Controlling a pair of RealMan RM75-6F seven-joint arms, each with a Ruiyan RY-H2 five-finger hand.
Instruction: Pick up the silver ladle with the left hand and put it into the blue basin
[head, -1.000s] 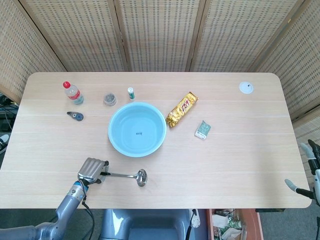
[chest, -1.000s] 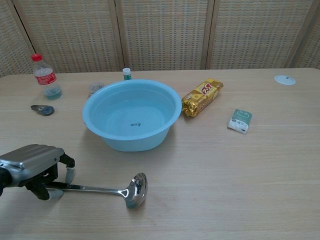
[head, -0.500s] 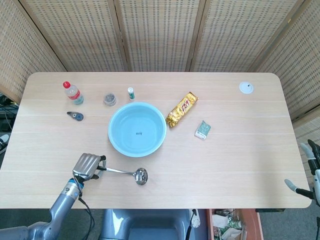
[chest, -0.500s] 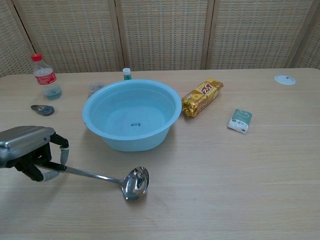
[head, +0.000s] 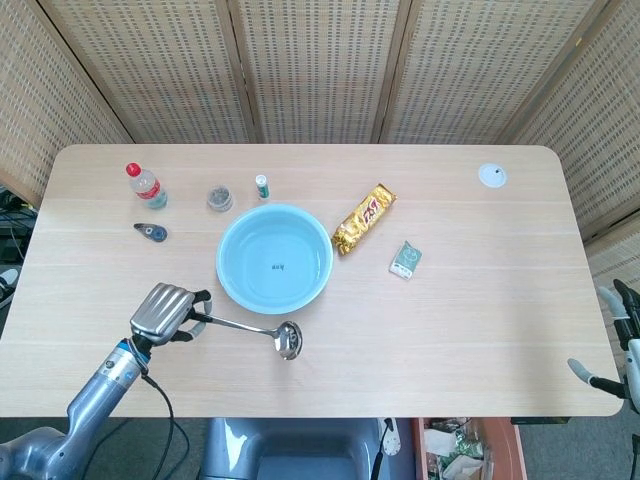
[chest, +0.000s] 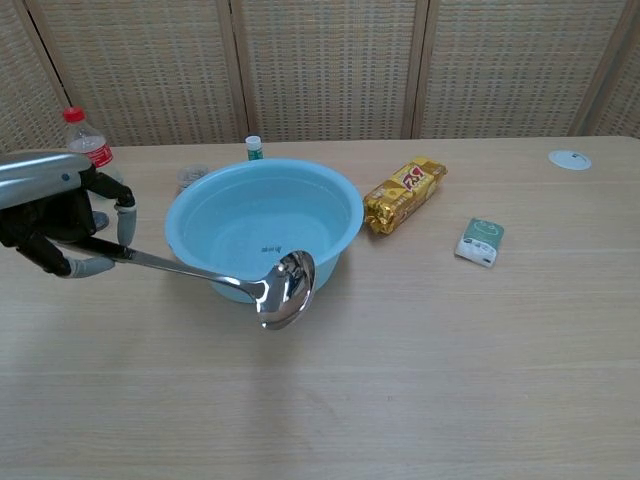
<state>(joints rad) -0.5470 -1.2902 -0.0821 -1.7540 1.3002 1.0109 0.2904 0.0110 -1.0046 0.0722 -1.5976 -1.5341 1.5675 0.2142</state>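
Note:
My left hand grips the handle end of the silver ladle. The ladle hangs above the table, its bowl lower than the handle and pointing right. In the chest view the ladle's bowl is in front of the near wall of the blue basin; in the head view it lies just below the basin's front rim. The basin is empty apart from a small mark on its bottom. My right hand shows only at the far right edge of the head view, off the table, its fingers apart and holding nothing.
Behind the basin stand a water bottle, a small jar and a small white-capped green bottle. A dark small object lies at the left. A gold snack packet, a green pack and a white disc lie to the right.
My left hand has lifted the ladle off the table and carried it up and toward the basin. The ladle's bowl now hangs at the basin's front side.

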